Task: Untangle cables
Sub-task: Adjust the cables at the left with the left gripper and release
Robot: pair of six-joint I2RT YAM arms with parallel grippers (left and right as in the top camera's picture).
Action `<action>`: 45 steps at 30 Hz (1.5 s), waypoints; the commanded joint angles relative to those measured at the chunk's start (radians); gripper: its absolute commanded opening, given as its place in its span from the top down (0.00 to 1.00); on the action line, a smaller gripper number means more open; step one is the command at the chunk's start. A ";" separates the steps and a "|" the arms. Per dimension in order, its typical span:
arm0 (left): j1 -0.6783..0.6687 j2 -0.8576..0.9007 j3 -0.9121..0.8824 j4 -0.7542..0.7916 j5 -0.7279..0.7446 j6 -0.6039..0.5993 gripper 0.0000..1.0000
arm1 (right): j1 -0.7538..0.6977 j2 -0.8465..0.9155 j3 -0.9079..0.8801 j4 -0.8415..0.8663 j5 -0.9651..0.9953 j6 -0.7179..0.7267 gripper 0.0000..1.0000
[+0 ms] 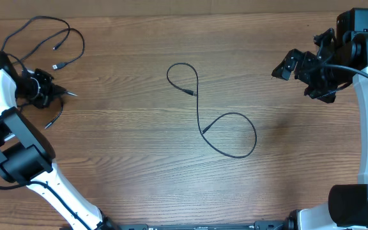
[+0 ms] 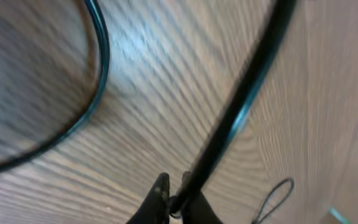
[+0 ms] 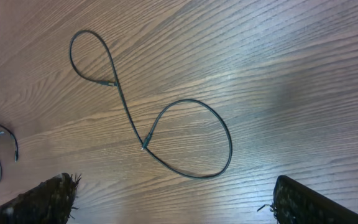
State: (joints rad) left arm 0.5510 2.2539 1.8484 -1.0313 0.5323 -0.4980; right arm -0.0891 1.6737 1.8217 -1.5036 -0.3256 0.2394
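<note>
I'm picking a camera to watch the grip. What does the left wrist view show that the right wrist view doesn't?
Left wrist only: the left gripper shut on a blurred black cord, close up, plus another curve of cord nearby. Right wrist only: the right gripper open wide, and the looped cable seen whole, lying free in a figure-eight. Both: the wooden table, and that looped cable, which is tiny and distant in the left wrist view.

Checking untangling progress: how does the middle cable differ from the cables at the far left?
The middle cable lies alone in two loose loops; the left cables overlap one another. No gripper touches the middle cable; the left gripper is shut on one of the left cables. Both are thin black cords.
</note>
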 commanded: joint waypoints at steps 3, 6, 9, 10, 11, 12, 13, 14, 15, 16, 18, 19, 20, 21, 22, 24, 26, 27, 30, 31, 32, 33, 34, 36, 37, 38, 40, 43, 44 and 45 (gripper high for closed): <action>-0.013 0.006 0.020 -0.013 -0.076 -0.018 0.77 | 0.003 -0.013 0.002 0.004 -0.005 0.002 0.00; 0.004 0.006 0.020 -0.019 -0.181 -0.018 0.51 | 0.003 -0.013 0.002 0.003 -0.005 0.002 0.00; 0.026 0.006 0.029 -0.030 -0.200 0.000 0.44 | 0.003 -0.013 0.002 0.004 -0.005 0.002 0.00; 0.035 0.006 0.041 -0.040 -0.188 0.005 0.44 | 0.003 -0.013 0.002 0.004 -0.005 0.002 0.00; 0.042 0.006 0.053 -0.050 -0.172 0.005 0.43 | 0.003 -0.013 0.002 0.004 -0.005 0.002 0.00; 0.050 0.006 0.073 -0.066 -0.147 0.005 0.42 | 0.003 -0.013 0.002 0.004 -0.005 0.002 0.00; 0.058 0.006 0.101 -0.082 -0.114 0.021 0.41 | 0.003 -0.013 0.002 0.004 -0.005 0.002 0.00; 0.063 0.006 0.130 -0.098 -0.089 0.036 0.38 | 0.003 -0.013 0.002 0.004 -0.005 0.002 0.00; 0.066 0.006 0.153 -0.113 -0.080 0.044 0.36 | 0.003 -0.013 0.002 0.003 -0.005 0.002 0.00; 0.067 0.006 0.204 -0.149 -0.079 0.058 0.28 | 0.003 -0.013 0.002 0.004 -0.005 0.002 0.00; 0.067 0.006 0.255 -0.183 -0.080 0.076 0.24 | 0.003 -0.013 0.002 0.004 -0.005 0.002 0.00; 0.066 0.006 0.282 -0.196 -0.094 0.080 0.24 | 0.003 -0.013 0.002 0.004 -0.005 0.002 0.00; 0.066 0.006 0.309 -0.206 -0.132 0.092 0.23 | 0.003 -0.013 0.002 0.004 -0.005 0.002 0.00; 0.066 0.006 0.333 -0.216 -0.203 0.109 0.19 | 0.003 -0.013 0.002 0.004 -0.005 0.002 0.00; 0.066 0.006 0.352 -0.231 -0.285 0.109 0.15 | 0.003 -0.013 0.002 0.003 -0.005 0.002 0.00; 0.076 0.006 0.374 -0.273 -0.536 0.109 0.12 | 0.003 -0.013 0.002 0.004 -0.005 0.002 0.00; 0.089 0.007 0.370 -0.302 -0.734 0.105 0.12 | 0.003 -0.013 0.002 0.004 -0.005 0.002 0.00; 0.096 0.007 0.358 -0.307 -0.827 0.097 0.11 | 0.003 -0.013 0.002 0.004 -0.005 0.002 0.00; 0.130 0.009 0.315 -0.301 -0.952 0.089 0.02 | 0.003 -0.013 0.002 0.004 -0.005 0.002 0.00; 0.147 0.009 0.299 -0.293 -0.946 0.084 0.01 | 0.003 -0.013 0.002 0.004 -0.005 0.002 0.00; 0.167 0.009 0.279 -0.285 -0.937 0.061 0.01 | 0.003 -0.013 0.002 0.004 -0.005 0.002 0.00; 0.183 0.009 0.262 -0.275 -0.925 0.047 0.00 | 0.003 -0.013 0.002 0.004 -0.005 0.002 0.00; 0.209 0.009 0.240 -0.255 -0.903 0.037 0.00 | 0.003 -0.013 0.002 0.004 -0.005 0.002 0.00; 0.245 0.009 0.205 -0.212 -0.867 0.037 0.00 | 0.003 -0.013 0.002 0.004 -0.005 0.002 0.00; 0.262 0.009 0.191 -0.190 -0.845 0.038 0.00 | 0.003 -0.013 0.002 0.004 -0.005 0.002 0.00; 0.279 0.009 0.175 -0.162 -0.818 0.044 0.00 | 0.003 -0.013 0.002 0.004 -0.005 0.002 0.00; 0.319 0.009 0.132 -0.090 -0.757 0.077 0.02 | 0.003 -0.013 0.002 0.004 -0.005 0.002 0.00; 0.344 0.009 0.093 -0.003 -0.679 0.131 0.02 | 0.003 -0.013 0.002 0.004 -0.005 0.002 0.00; 0.347 0.009 0.071 0.059 -0.626 0.157 0.02 | 0.003 -0.013 0.002 0.004 -0.005 0.002 0.00; 0.347 0.009 0.062 0.085 -0.598 0.171 0.02 | 0.003 -0.013 0.002 0.004 -0.005 0.002 0.00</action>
State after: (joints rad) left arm 0.9051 2.2608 1.9465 -1.0229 -0.2016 -0.4023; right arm -0.0891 1.6737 1.8217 -1.5036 -0.3260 0.2394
